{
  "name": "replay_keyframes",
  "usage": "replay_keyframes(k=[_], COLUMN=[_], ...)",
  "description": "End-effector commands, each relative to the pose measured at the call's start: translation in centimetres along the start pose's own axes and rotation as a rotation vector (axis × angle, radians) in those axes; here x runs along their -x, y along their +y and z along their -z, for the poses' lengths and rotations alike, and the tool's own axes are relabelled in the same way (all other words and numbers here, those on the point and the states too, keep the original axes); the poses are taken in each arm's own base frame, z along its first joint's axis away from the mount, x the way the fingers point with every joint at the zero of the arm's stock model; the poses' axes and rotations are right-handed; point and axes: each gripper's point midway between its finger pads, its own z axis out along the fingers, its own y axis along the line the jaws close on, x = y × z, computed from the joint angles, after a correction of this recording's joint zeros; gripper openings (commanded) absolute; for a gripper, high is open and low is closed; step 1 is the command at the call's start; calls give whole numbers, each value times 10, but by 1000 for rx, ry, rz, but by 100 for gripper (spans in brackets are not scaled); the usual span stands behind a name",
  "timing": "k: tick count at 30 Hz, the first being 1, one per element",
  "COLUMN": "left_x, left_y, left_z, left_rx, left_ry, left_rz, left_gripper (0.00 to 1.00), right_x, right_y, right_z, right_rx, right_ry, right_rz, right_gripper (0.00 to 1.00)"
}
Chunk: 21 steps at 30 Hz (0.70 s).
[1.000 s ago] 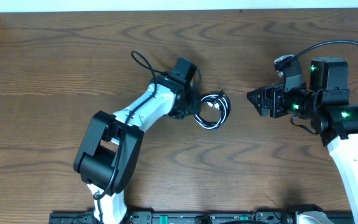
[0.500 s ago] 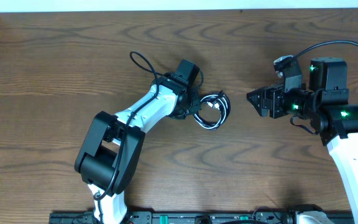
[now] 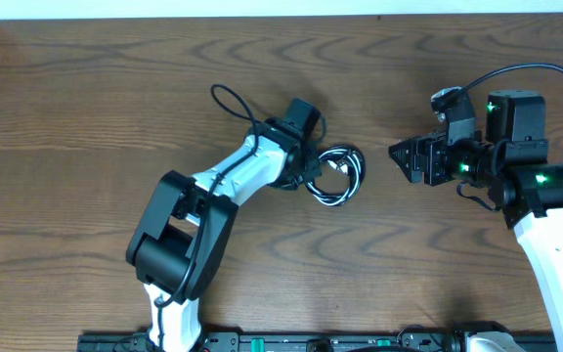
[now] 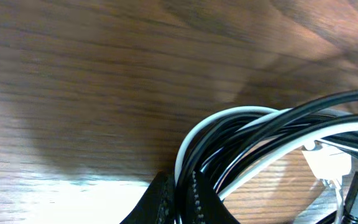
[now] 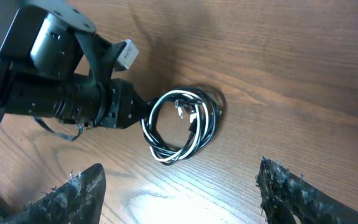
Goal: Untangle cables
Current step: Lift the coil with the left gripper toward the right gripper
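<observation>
Overhead, a dark wood-grain surface (image 3: 86, 117) meets a pale wall strip (image 3: 262, 8) at the far edge. The cables (image 3: 337, 174), black and white coiled together, lie mid-surface at the left claw (image 3: 311, 176). In the left wrist view, its fingers (image 4: 201, 199) pinch the bundle. In the right wrist view, the right claw (image 5: 180, 168) is spread, apart from the coil.

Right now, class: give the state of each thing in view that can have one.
cables: one black, one white, coiled together in a single tangled loop
left gripper: shut on the edge of the cables
right gripper: open, empty, apart from the cables
</observation>
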Motion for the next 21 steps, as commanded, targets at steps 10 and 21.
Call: replay_keyframes(k=[10,21], left_x=[-8,13], left_y=[-5,-36], left_z=[-14,10], left_rx=[143,37], left_ry=[-145,-226], left_rz=[-13,-206], left_gripper=[28,7], right_x=[-16,-14], right_y=[-9,-12], right_z=[-22,-27], right_rx=[-1,-3], right_ry=[86,88], right_rz=[-74,-117], right_gripper=[74,73])
